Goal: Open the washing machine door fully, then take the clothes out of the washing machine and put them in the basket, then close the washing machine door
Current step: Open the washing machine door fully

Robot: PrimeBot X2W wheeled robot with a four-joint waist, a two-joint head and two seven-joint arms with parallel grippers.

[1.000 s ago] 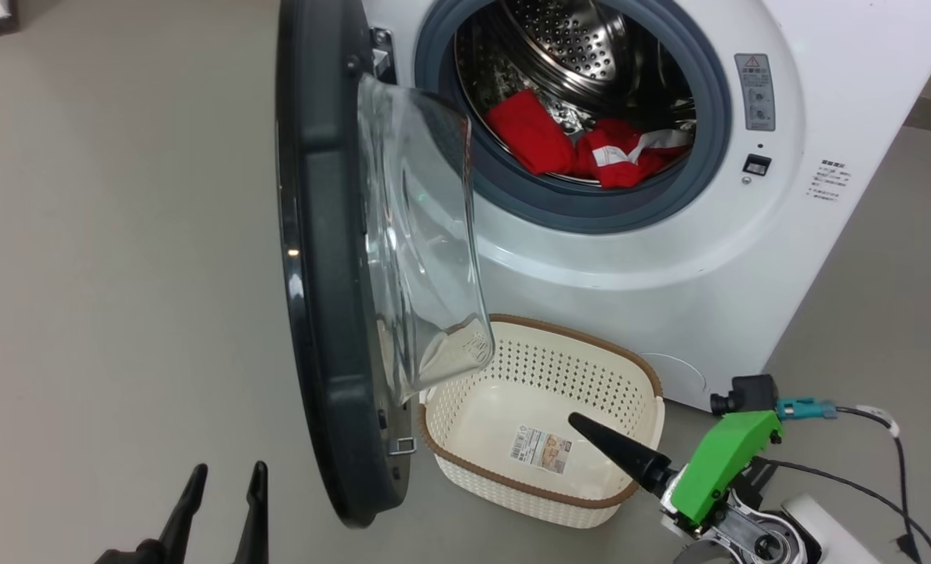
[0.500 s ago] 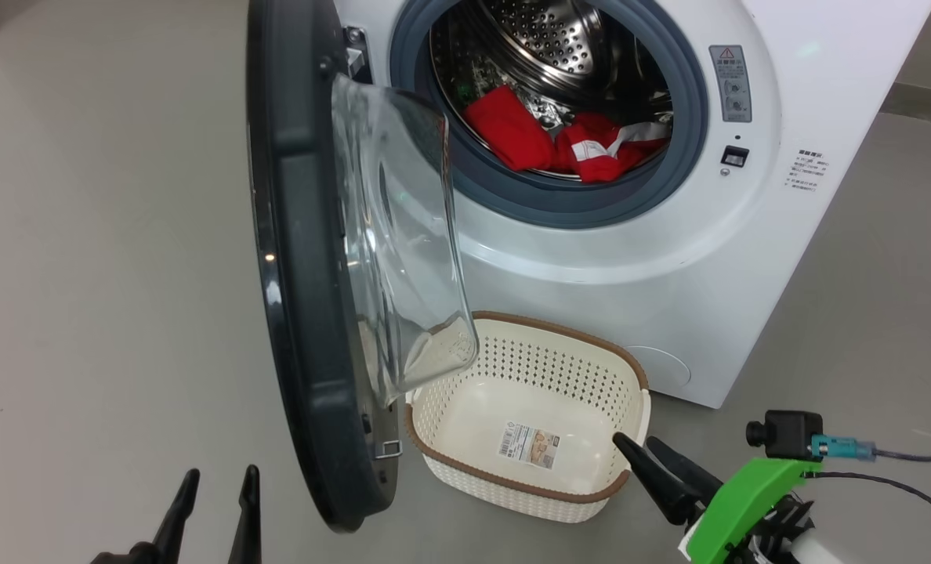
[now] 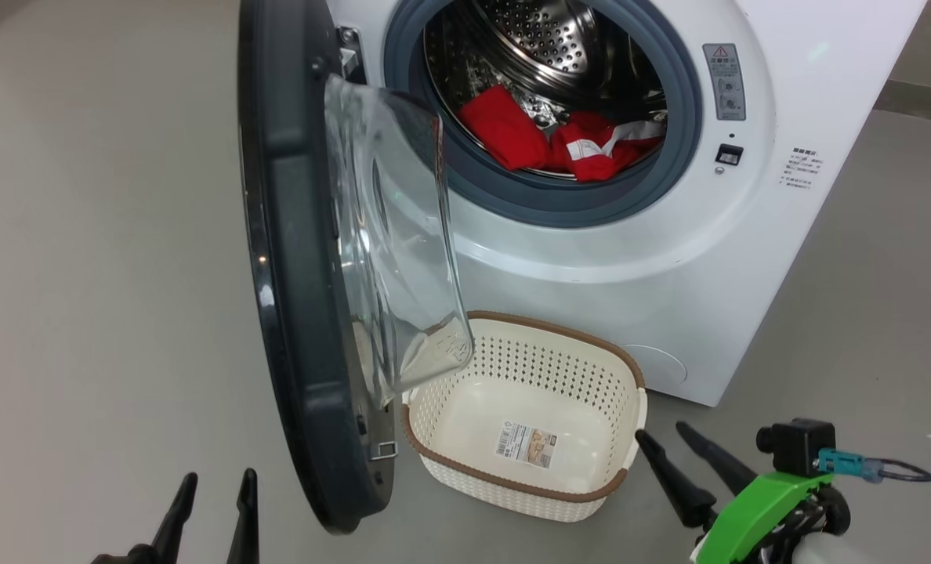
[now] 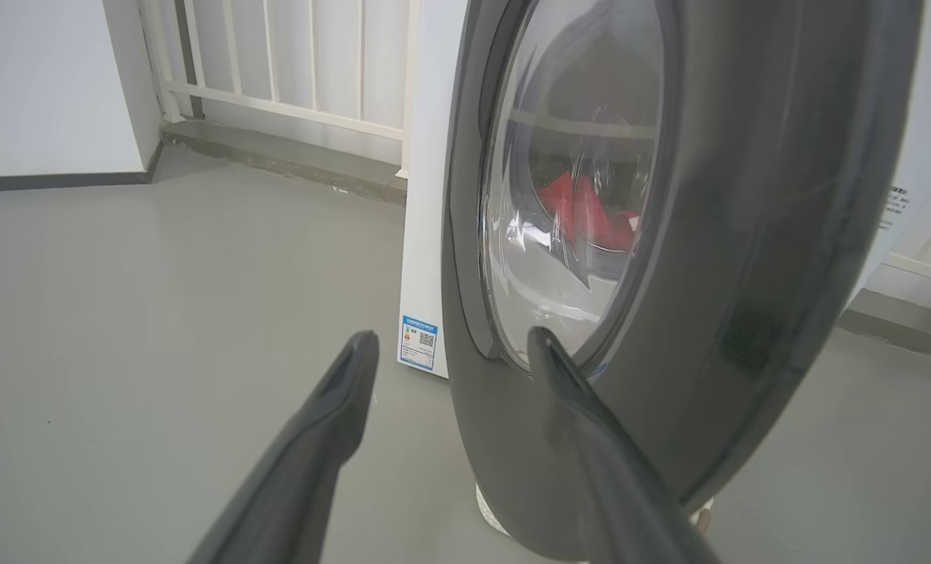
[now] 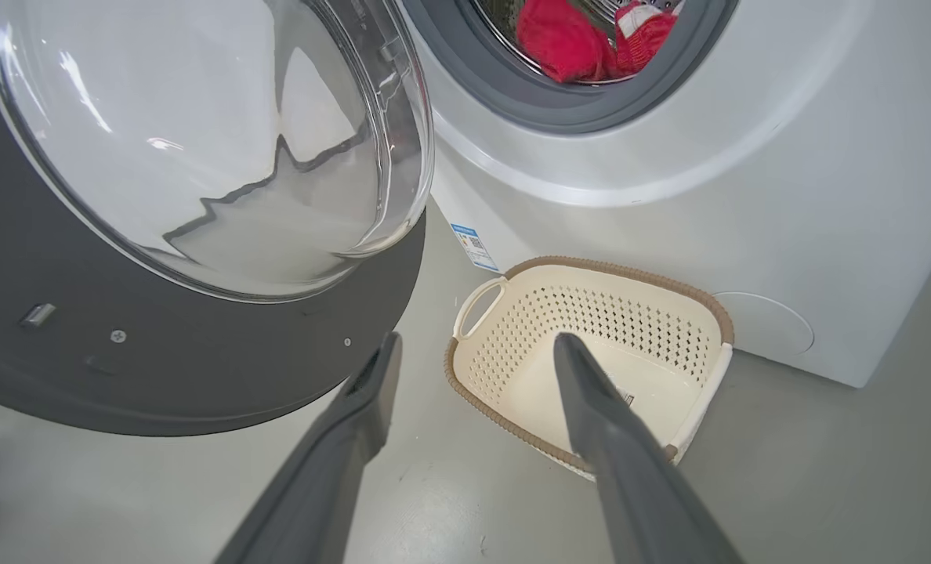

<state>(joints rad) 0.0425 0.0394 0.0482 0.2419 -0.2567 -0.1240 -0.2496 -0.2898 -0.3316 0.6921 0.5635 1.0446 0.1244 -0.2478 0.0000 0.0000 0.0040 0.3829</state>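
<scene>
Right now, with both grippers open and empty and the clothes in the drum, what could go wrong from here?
The glass bowl of the washing machine door juts close beside the left end of the basket, so carried clothes might snag on it. The right gripper sits just by the basket's right rim; swinging up, it could nudge the basket. The clothes lie low behind the grey gasket, so the long fingers might scrape it.

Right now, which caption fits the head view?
Door open, red clothes in washer, empty basket in front; left tool, right tool open.
</scene>
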